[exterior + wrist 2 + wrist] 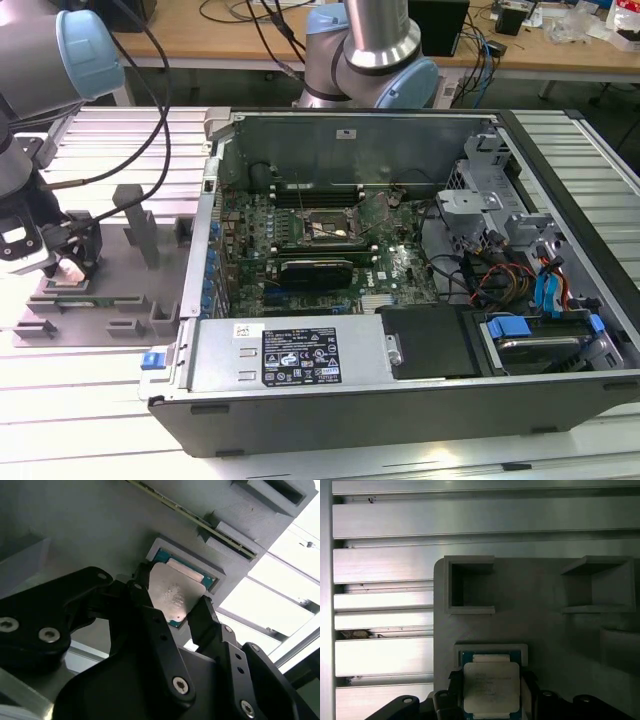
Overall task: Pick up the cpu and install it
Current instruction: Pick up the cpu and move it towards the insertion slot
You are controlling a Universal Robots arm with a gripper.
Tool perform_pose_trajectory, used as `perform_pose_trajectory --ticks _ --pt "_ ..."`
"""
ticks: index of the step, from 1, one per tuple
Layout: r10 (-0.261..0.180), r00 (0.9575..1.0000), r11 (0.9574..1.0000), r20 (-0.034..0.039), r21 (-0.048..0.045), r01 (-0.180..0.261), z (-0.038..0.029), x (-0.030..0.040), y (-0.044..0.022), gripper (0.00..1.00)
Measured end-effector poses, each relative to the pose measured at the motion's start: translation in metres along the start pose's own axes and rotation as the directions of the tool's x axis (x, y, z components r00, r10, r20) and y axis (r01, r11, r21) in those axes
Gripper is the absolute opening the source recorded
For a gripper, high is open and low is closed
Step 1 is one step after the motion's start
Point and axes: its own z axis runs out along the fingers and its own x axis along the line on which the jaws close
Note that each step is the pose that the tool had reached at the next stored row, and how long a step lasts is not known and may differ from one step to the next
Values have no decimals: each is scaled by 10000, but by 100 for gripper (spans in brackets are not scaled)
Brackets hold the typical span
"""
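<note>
Black tool (174,597), seemingly tight on cpu (491,687)

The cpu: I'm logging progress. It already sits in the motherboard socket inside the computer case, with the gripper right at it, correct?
No. The cpu lies in a recess of the gray holder tray outside the computer case, not in the motherboard socket; both wrist views show it. The gripper is right at it.

The cpu (491,686) shows a silvery, dull-sheened metal top, and the tray (545,630) is matt grey plastic. Pincer (174,602) is matt black with bright metal screws (180,683); the table (385,555) gleams, smooth ribbed aluminium.
</note>
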Motion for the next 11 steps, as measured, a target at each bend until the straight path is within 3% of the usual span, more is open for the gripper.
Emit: perform_pose_trajectory --ticks 5,9,11 --pt "0 10000 10000 5 -4 0 -22 -1 2 55" --pt "0 10000 10000 1 4 0 -158 -4 7 55" --pt "-1 10000 10000 1 26 1 -282 -6 12 55"
